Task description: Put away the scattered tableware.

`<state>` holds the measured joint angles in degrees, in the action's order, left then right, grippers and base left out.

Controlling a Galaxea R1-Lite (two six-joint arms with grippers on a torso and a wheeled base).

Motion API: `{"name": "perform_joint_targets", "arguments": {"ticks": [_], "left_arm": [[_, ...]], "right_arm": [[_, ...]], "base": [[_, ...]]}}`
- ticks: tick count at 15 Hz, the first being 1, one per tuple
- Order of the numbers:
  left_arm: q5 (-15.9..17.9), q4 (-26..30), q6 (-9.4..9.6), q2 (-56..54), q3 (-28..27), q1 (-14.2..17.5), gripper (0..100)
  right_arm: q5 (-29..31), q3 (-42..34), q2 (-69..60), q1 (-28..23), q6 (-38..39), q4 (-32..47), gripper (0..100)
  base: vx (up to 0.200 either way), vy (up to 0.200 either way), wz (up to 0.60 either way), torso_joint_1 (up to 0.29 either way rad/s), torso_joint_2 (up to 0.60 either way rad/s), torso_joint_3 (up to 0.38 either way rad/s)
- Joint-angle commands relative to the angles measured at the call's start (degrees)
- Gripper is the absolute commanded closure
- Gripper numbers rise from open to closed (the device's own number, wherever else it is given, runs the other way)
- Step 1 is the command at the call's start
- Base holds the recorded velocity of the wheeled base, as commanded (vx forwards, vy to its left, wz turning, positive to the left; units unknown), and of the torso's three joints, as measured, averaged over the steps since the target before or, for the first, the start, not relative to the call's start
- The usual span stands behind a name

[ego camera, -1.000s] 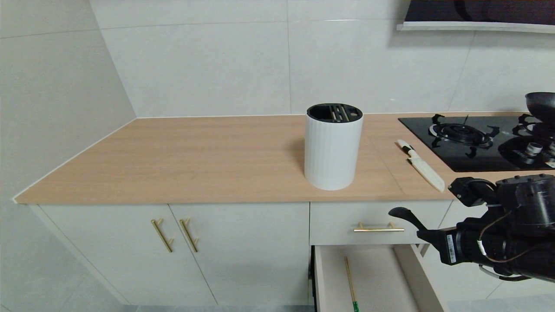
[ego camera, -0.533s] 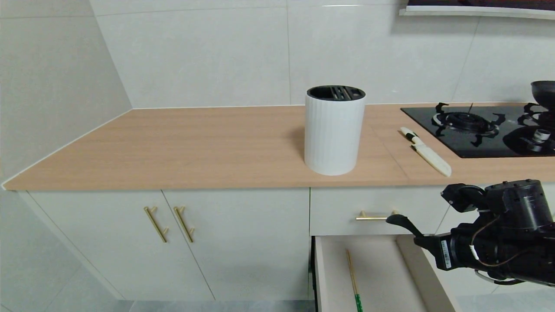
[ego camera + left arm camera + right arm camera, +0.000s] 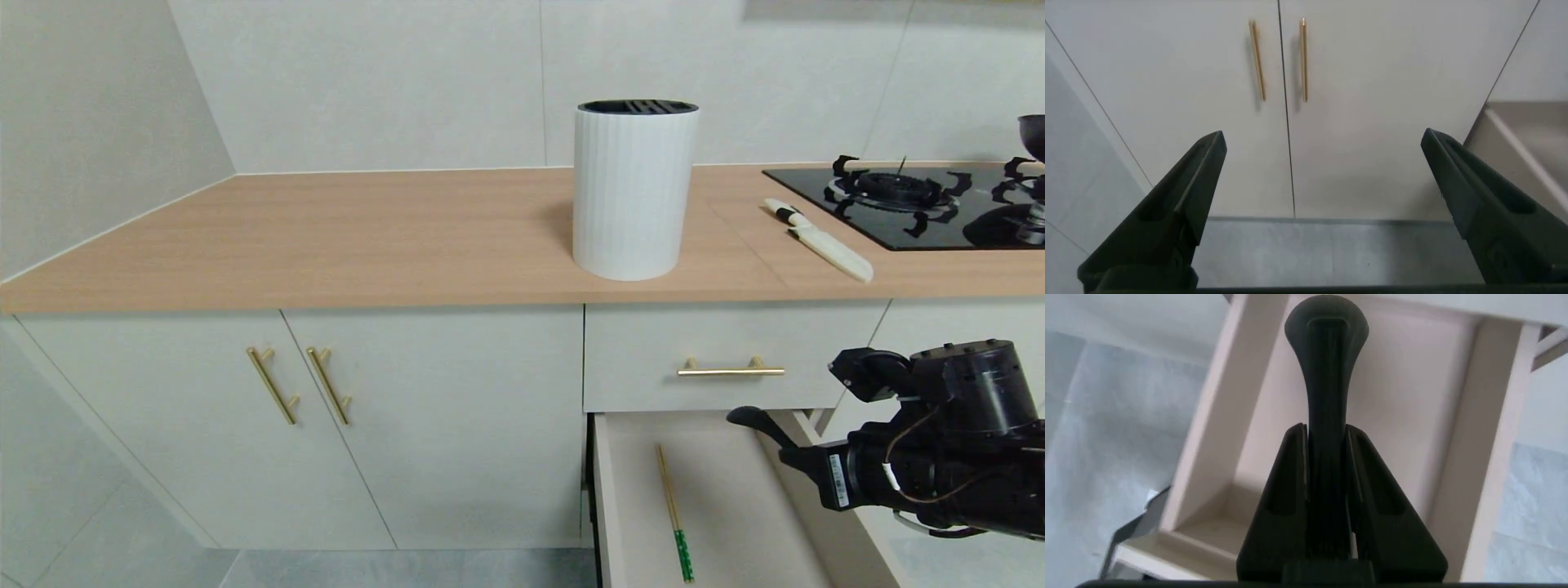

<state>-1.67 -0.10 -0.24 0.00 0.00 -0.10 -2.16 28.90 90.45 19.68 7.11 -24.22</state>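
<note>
The right gripper (image 3: 747, 416) has its jaws closed on a black utensil. It hangs over the right side of the pulled-out pale drawer (image 3: 735, 490), and we judge it is there because the tableware goes into that drawer. The left gripper (image 3: 1323, 140) has its jaws spread wide and empty, facing the white cabinet doors (image 3: 1372, 106) to the left of the drawer.

Inside the drawer lies a wooden chopstick with a green tip (image 3: 674, 510), already put away. On the wooden bench (image 3: 326, 237) above the drawer, a cream knife with a black band on its handle (image 3: 820, 242) lies flat, not yet stowed. A tall white ribbed holder with a black slotted top (image 3: 633, 192) stands upright above the drawer's left edge and is likely the knife's home.

The head view gives us the bench, knife and chopstick. The right wrist view confirms the utensil in the jaws over the drawer's floor, and the left wrist view settles that arm's open jaws.
</note>
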Motion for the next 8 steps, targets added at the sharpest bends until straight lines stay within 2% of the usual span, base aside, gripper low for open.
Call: {"name": "perform_joint_targets", "arguments": {"ticks": [1, 5, 8], "left_arm": [[0.0, 0.01, -0.02, 0.0, 0.0, 0.01, 0], [0.0, 0.01, -0.02, 0.0, 0.0, 0.01, 0], [-0.09, 0.01, -0.02, 0.0, 0.0, 0.01, 0]], "right_arm": [[-0.04, 0.1, -0.19, 0.01, 0.01, -0.04, 100], [-0.04, 0.19, 1.57, 0.01, -0.08, -0.04, 100], [-0.04, -0.25, 4.73, 0.1, -0.08, -2.85, 100]], "base": [[0.0, 0.0, 0.0, -0.173, 0.46, 0.31], [0.0, 0.0, 0.0, -0.144, 0.46, 0.304], [0.0, 0.0, 0.0, -0.116, 0.45, 0.331]]}}
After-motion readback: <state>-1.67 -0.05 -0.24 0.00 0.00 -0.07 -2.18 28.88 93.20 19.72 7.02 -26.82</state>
